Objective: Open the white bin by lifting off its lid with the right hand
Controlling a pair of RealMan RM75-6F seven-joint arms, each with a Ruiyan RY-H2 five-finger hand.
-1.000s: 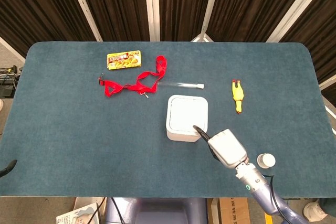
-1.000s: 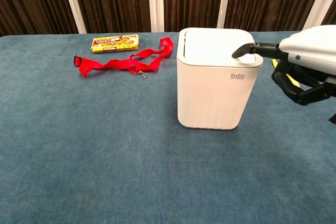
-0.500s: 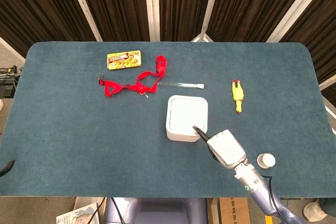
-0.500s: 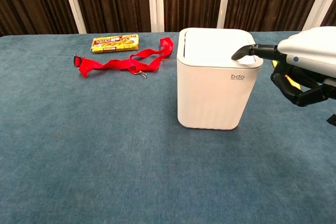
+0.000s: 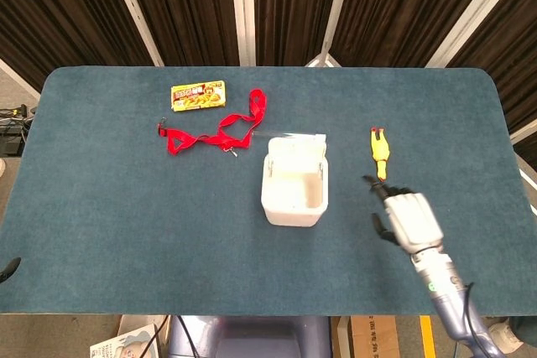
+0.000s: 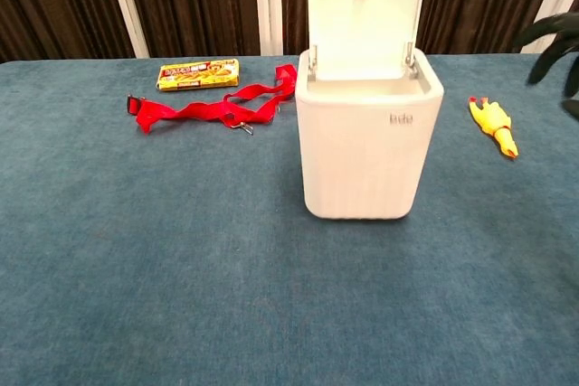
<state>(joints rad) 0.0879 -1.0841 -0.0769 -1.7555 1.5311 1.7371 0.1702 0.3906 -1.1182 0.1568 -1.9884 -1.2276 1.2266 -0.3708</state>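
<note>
Chest view centre: your white bin (image 6: 369,146) stands on the tabletop (image 6: 181,259), lid (image 6: 364,20) upright; your right hand (image 5: 403,217), lower right in head view, spread and empty, probably needs only withdrawing.

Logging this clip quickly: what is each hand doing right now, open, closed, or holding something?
Left hand: only a fingertip in view, at the left edge of the head view.
Right hand: open, holding nothing, fingers apart, clear of the white bin, whose lid stands up.
</note>
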